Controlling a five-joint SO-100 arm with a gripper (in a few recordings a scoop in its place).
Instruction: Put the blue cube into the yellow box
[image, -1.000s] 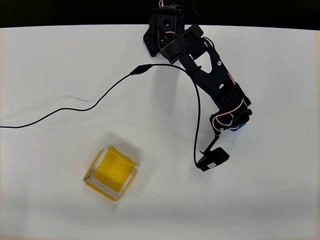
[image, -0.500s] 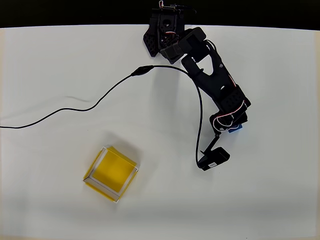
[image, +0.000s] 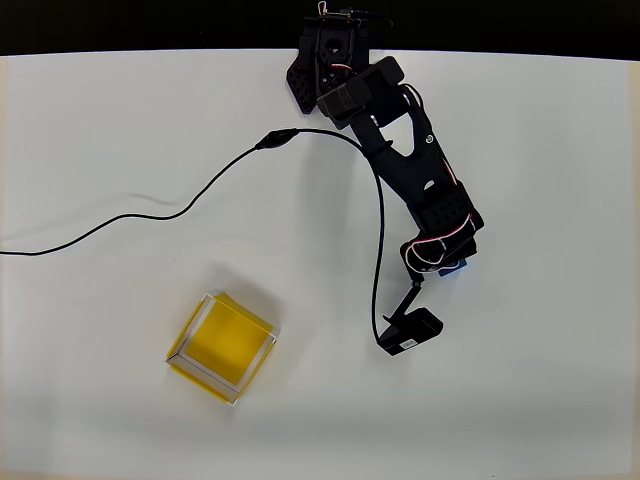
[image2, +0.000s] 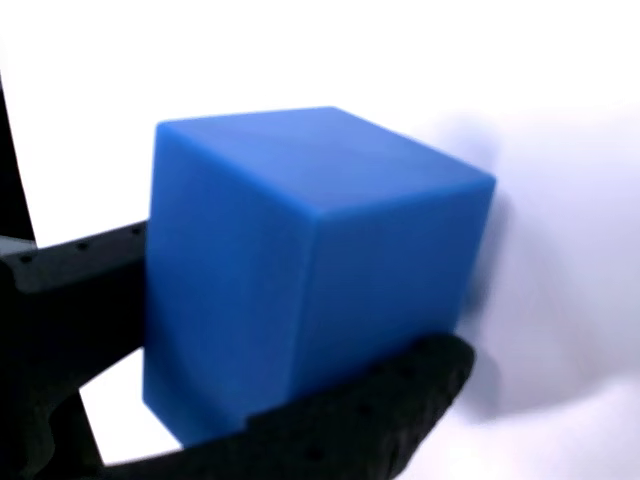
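The blue cube (image2: 310, 270) looms large in the wrist view, clamped between two black fingers (image2: 380, 410), one on its left face and one under its lower right edge. From overhead, only a thin sliver of the blue cube (image: 457, 266) peeks out beneath the black arm, where my gripper (image: 446, 262) is shut on it, right of the table's centre. The yellow box (image: 222, 346) sits open-topped and turned diagonally at the lower left, well apart from the gripper. Nothing lies inside it.
A black cable (image: 180, 212) runs from the left edge across the white table (image: 560, 380) to the arm, then loops down to a small black camera module (image: 408, 333). The arm's base (image: 330, 60) stands at the table's far edge.
The arm has swung left and slightly down with the blue cube in its grip, nearer the yellow box. The hanging cable and camera module have moved with it.
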